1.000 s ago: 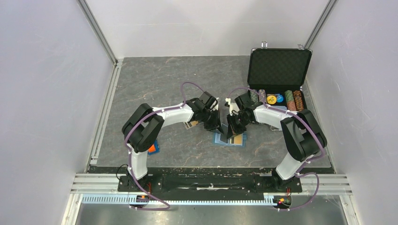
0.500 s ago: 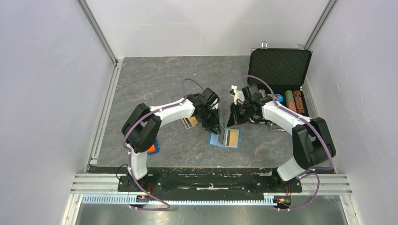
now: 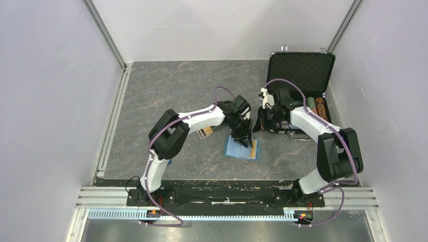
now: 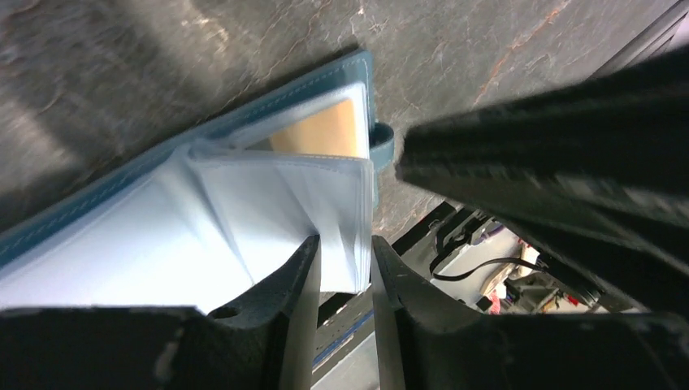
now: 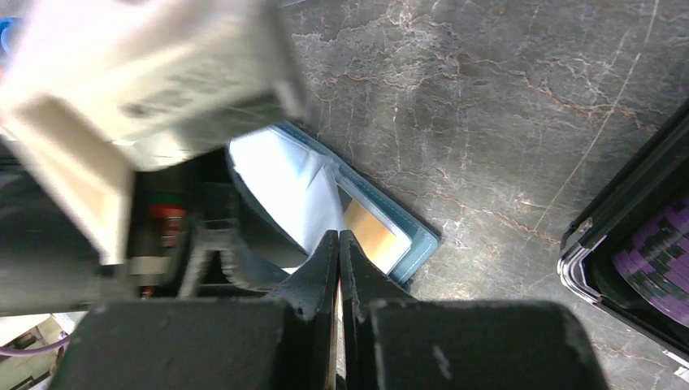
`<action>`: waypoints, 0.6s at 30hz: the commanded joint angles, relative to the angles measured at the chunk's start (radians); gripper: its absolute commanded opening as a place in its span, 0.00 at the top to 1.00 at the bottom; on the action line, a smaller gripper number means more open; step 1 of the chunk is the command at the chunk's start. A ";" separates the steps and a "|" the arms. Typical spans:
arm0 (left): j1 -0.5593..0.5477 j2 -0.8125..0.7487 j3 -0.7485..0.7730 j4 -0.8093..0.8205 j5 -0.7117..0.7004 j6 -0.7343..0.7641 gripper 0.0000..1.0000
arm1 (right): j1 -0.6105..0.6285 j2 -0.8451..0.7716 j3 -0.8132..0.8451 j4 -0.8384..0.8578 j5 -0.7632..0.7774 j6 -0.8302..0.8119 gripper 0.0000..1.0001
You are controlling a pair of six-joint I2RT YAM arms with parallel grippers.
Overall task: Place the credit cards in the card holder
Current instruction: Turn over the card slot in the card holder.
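While your left gripper (image 4: pixel 344 272) opens around a pale pocket leaf (image 4: pixel 284 203) of the card holder (image 3: pixel 242 150), the spare credit cards (image 3: pixel 205 132) lie just left of it. Your right gripper (image 5: pixel 338 252), jaws pressed together, sits opposite.

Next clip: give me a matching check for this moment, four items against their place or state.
Things:
1. card holder
2. chip case
3. right gripper
4. orange card

Place or state:
A. lid up, at the table's far right
B. lying open under the left gripper
C. tucked in a pocket of the holder
D. fingers pressed together

Pairs: 1-B, 2-A, 3-D, 4-C
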 commanded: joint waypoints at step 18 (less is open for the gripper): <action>0.152 -0.226 -0.149 0.341 0.075 -0.042 0.48 | 0.042 0.104 0.269 -0.039 -0.039 -0.008 0.80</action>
